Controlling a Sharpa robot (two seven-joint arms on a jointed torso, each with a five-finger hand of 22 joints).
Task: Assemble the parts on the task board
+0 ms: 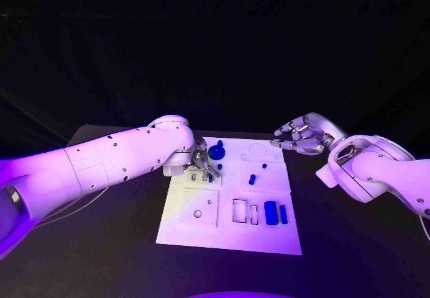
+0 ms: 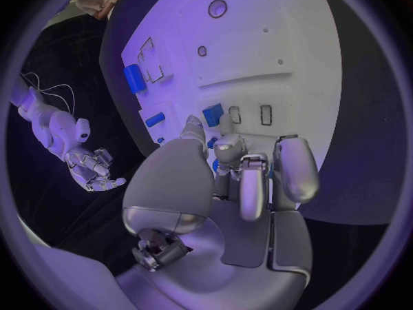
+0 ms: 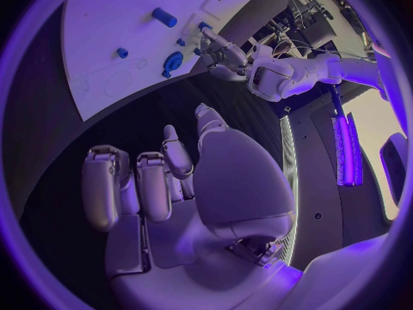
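From the left edge of the head view the left arm (image 1: 107,162) reaches in over the black bench (image 1: 107,248) to the upper left part of the task board (image 1: 228,233). The left hand (image 1: 201,162) hovers low over the board there, its fingers (image 2: 250,186) curled close around a small blue part (image 2: 213,114) that sits by two small rectangular slots — whether the fingers actually have hold of anything cannot be told from these pictures.

Just right of that hand, near the board's top edge, stands a round blue knob-like part (image 1: 217,151). Further down the middle of the board are two small blue pegs (image 1: 253,179) — one above the other, a little apart. In the lower centre of the board lie empty rectangular outlines, and just beside them on the right a thick blue block (image 1: 269,212) and a thinner blue bar (image 1: 283,214), side by side.

At the right, the right hand (image 1: 300,138) hovers off the board's upper right corner, above the bench, fingers (image 3: 138,186) loosely curled and apart, holding nothing.
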